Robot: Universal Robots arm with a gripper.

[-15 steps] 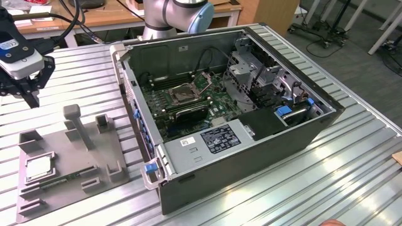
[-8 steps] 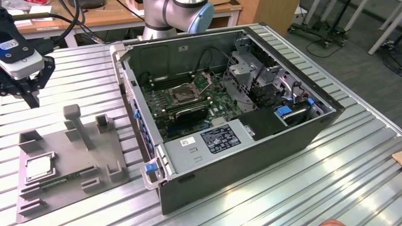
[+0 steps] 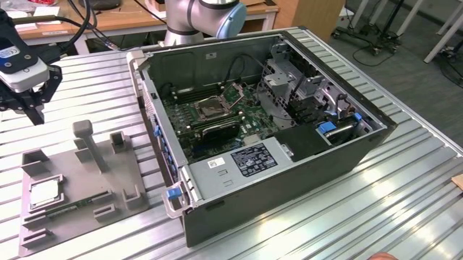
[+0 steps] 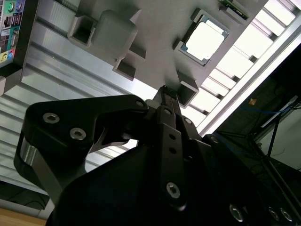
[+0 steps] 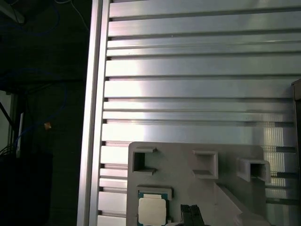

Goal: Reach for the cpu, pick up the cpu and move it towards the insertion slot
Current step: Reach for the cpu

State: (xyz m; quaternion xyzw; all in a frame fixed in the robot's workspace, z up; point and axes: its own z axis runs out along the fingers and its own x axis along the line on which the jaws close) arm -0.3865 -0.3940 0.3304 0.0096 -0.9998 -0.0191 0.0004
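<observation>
While the cpu (image 3: 43, 194) lay flat in its square nest at the left edge of the grey holder (image 3: 72, 179), on the exterior view's left, the step in hand was, by my judgement, the reach: nothing had been lifted. The gripper (image 3: 32, 115) hung high over the far side of the holder, well apart from the cpu. Its fingers were drawn together and held nothing. A grasp would call for those fingers to part and come down squarely over the chip's edges.

A low block stood up from the holder between gripper and cpu, so a slanting descent looked risky. A green memory stick (image 3: 72, 206) lay just beside the cpu.

The slot (image 3: 211, 108) sat on the green board inside the open case (image 3: 289, 179), to the right on the slatted table (image 3: 391, 216). The case's left wall (image 3: 148, 108) rose between holder and slot.
</observation>
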